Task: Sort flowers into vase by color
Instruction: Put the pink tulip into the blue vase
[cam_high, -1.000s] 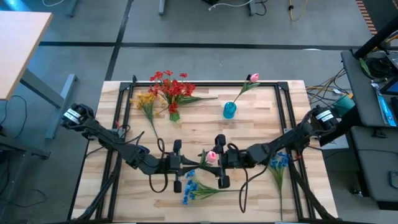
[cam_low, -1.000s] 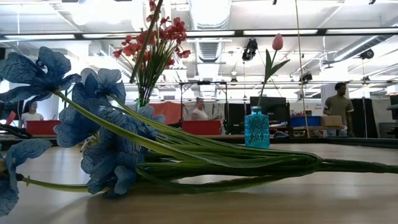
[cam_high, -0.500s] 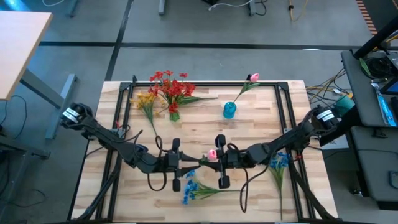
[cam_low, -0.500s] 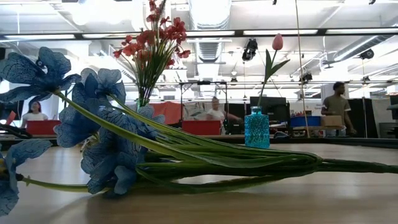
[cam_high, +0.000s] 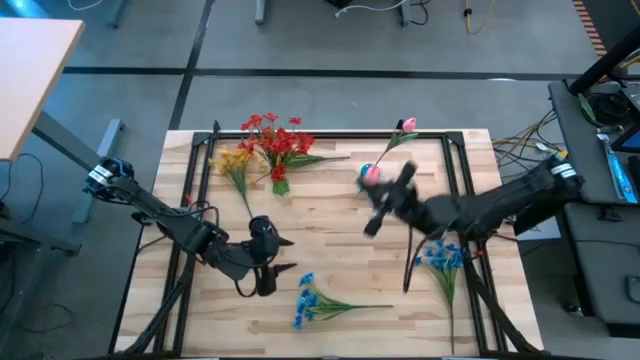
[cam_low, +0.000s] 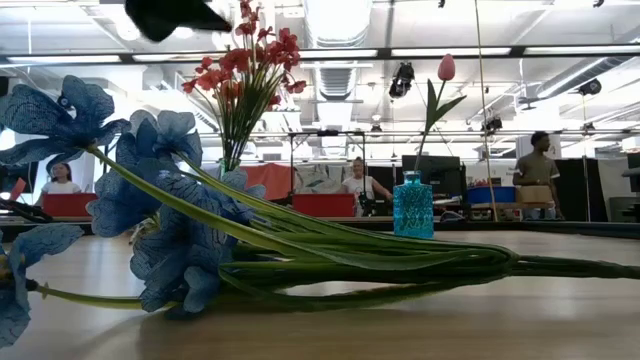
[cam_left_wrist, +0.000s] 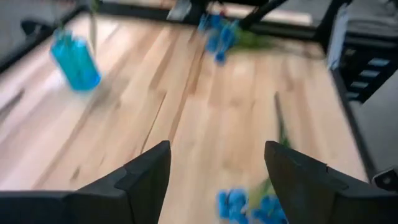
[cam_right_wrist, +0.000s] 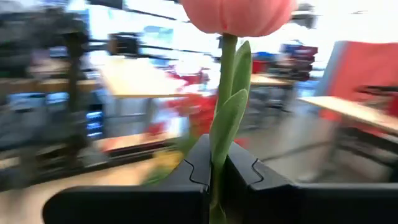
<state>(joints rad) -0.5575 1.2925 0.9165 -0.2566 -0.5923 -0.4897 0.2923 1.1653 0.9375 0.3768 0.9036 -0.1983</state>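
Note:
My right gripper is shut on a pink tulip whose bud hovers over the blue vase. In the right wrist view the bud stands beyond my fingers. A second pink tulip stands in the vase with its stem inside. My left gripper is open and empty at the near left; in its wrist view it faces bare table and a blue spray, with the vase off at the upper left. Red and yellow sprays are at the far left. Blue sprays lie flat on the table. My right gripper pinches the tulip's green stem and a leaf between its two fingers, a little below the bud. The fingers lie across the stem. The tulip is lifted clear of the table, its bud beyond the fingertips.
A black frame runs round the wooden tabletop. In the low view a blue spray lies close in front, with the red spray and the vase behind it. People show in the room beyond.
My right gripper has risen from the near middle of the table and swung toward the far edge, carrying the pink tulip to the blue vase and turning as it went. My left gripper has drawn back from the tulip toward the table's left edge.

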